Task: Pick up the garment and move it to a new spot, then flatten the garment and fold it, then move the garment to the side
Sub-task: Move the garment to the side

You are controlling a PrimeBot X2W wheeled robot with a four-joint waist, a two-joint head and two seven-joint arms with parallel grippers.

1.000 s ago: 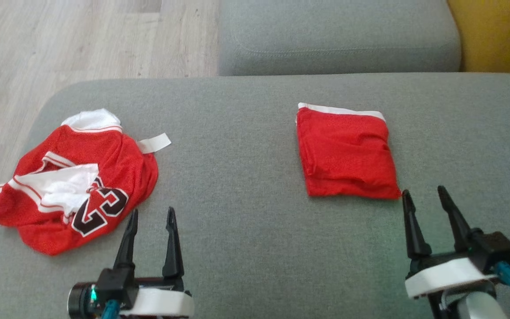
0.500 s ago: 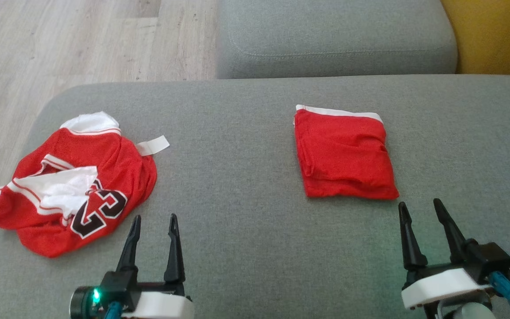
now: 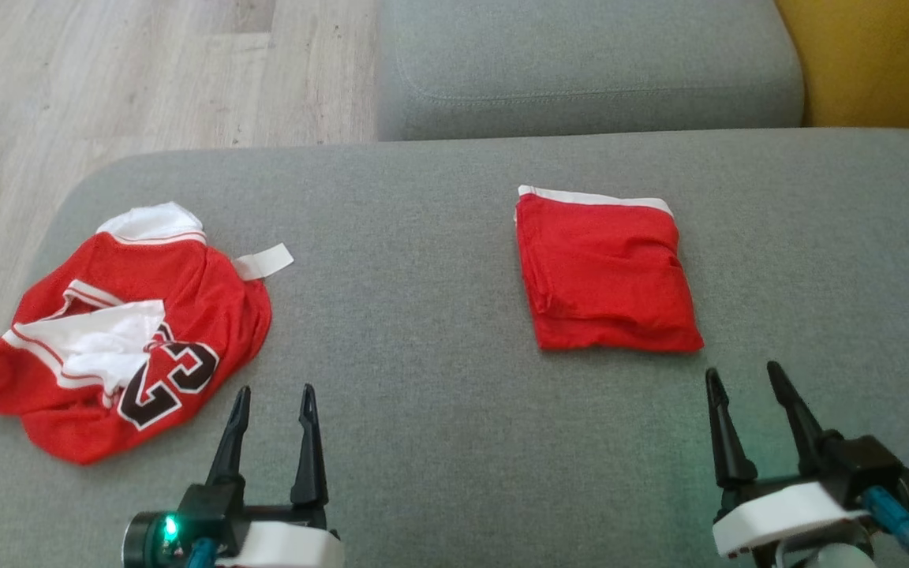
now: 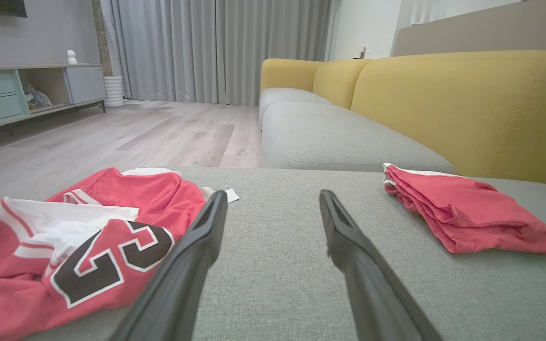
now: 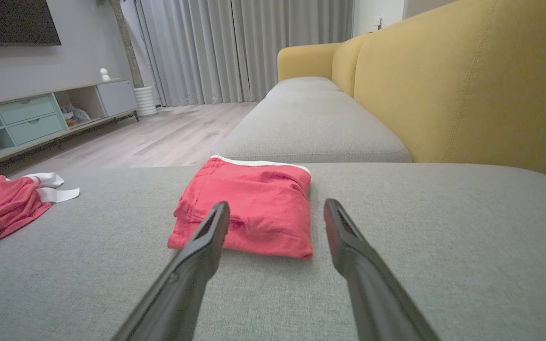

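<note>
Seemingly between steps, folding done. On sofa: crumpled jersey at nine o'clock, folded garment at three, neat but apparently not yet set aside. Left tool at seven, right tool at four, both spread, gripping nothing. Next, likely: reach right tool toward folded garment, move it to the right side.

Left wrist view: frame edges are cutting off the crumpled jersey at left and bottom; one finger of my left gripper is covering its right edge; a far white object is showing too small to identify
</note>
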